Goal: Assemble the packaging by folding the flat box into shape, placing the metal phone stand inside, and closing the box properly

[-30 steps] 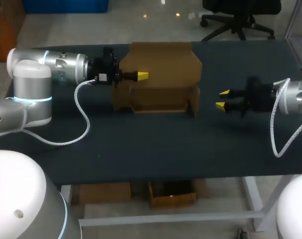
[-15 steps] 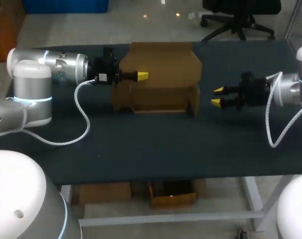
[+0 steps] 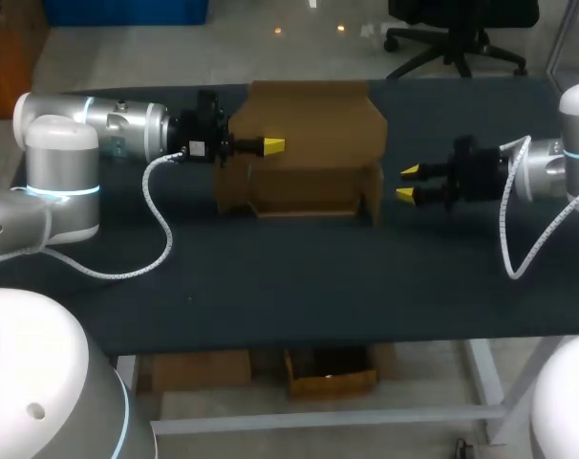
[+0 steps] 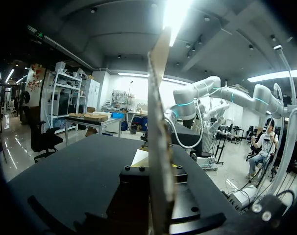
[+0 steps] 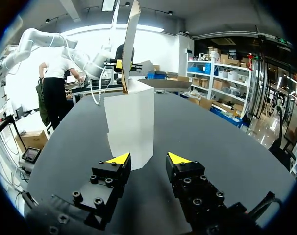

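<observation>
A half-folded brown cardboard box (image 3: 313, 143) sits at the far middle of the dark counter (image 3: 270, 296), close to its far edge. The left fingers (image 3: 273, 145) are clamped on an upright panel at the box's left end. The right fingers (image 3: 409, 170) are partly open, holding nothing, just right of the box's right wall, not touching. A broad band of counter lies between box and near edge.
</observation>
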Controlling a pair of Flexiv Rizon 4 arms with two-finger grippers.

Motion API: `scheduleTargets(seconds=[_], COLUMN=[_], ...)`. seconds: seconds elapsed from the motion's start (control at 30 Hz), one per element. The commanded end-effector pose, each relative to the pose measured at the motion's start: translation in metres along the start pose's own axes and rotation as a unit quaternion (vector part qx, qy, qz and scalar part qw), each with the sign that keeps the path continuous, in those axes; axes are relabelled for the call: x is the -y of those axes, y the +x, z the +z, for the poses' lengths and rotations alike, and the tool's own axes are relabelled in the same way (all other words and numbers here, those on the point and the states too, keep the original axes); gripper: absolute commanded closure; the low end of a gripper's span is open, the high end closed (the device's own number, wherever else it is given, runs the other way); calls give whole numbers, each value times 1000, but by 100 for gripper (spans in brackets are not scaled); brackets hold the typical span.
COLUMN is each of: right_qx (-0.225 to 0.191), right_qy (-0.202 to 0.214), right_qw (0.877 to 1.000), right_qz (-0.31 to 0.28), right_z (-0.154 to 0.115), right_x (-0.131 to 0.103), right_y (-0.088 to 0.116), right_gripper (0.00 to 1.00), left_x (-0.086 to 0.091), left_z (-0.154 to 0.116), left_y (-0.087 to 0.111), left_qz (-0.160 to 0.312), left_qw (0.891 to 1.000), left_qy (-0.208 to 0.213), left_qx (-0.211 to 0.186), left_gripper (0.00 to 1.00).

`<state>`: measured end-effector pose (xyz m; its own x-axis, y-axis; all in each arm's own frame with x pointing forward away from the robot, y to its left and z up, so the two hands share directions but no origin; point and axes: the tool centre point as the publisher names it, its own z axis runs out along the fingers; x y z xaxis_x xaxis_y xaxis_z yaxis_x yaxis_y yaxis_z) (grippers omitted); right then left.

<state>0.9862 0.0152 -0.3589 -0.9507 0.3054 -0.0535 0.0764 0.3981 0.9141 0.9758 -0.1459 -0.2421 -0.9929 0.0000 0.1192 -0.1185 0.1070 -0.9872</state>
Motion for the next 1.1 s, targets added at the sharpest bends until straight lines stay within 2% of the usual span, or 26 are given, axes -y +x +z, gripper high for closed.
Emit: scheduleTargets(seconds=[0.03,0.63,1.1], right_qx=[-3,-21,-34], right_qy=[0,-14,-14], right_qw=[1000,1000,999], right_qz=[-1,-11,-18], right_z=[8,32,39], right_x=[0,-5,-8], right_y=[-4,-12,-7], right_gripper=[55,56,55], left_x=[-5,-5,-5], left_z=[-1,-1,-1], left_y=[-2,-2,-2], left_qz=[0,0,0], left_qw=[1000,1000,1000], left_qy=[0,0,0], left_qx=[-1,-1,-1], left_gripper=[100,100,100])
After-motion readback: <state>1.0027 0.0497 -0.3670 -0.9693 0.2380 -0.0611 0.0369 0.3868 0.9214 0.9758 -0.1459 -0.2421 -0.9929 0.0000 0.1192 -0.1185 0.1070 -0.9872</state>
